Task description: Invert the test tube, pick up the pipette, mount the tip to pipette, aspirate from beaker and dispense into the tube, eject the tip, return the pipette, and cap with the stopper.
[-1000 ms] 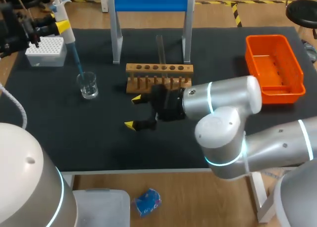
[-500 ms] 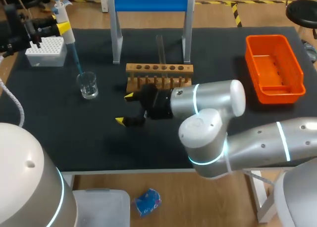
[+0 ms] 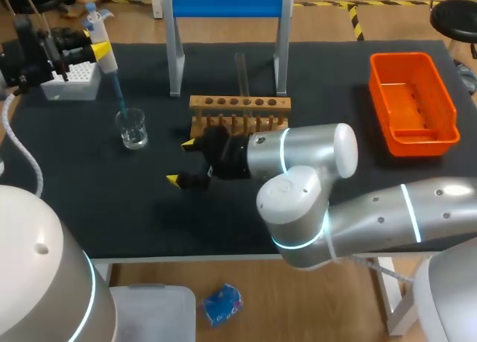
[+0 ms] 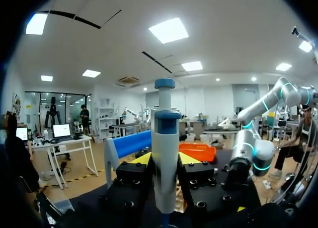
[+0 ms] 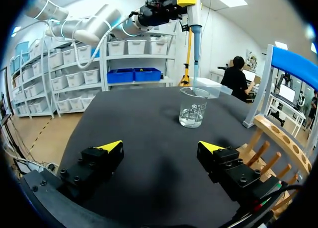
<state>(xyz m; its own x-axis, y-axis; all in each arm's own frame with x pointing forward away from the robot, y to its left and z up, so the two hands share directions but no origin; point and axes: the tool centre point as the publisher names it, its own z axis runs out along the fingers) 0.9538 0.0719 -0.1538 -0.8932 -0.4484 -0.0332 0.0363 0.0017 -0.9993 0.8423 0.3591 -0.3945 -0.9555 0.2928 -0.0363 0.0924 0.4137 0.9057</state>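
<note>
My left gripper [image 3: 91, 45] is shut on the white pipette [image 3: 103, 53] at the table's far left, above the white tip box [image 3: 71, 81]. In the left wrist view the pipette [image 4: 165, 153] stands upright between the fingers. Its blue tip [image 3: 118, 90] slants down to the rim of the glass beaker [image 3: 132, 128]. A clear test tube [image 3: 241, 74] stands upright in the wooden rack [image 3: 238, 115]. My right gripper [image 3: 181, 162] hovers open and empty in front of the rack's left end. In its wrist view the right gripper [image 5: 161, 147] faces the beaker [image 5: 193, 107], with the pipette tip [image 5: 195, 39] above it.
An orange tray [image 3: 414, 103] lies at the far right. A stand with a blue top bar [image 3: 227, 3] straddles the table's back, behind the rack. Bare black mat lies in front of the beaker and the right gripper.
My right gripper has slid left along the front of the rack toward the beaker, staying open. The left arm with the pipette has shifted only slightly.
</note>
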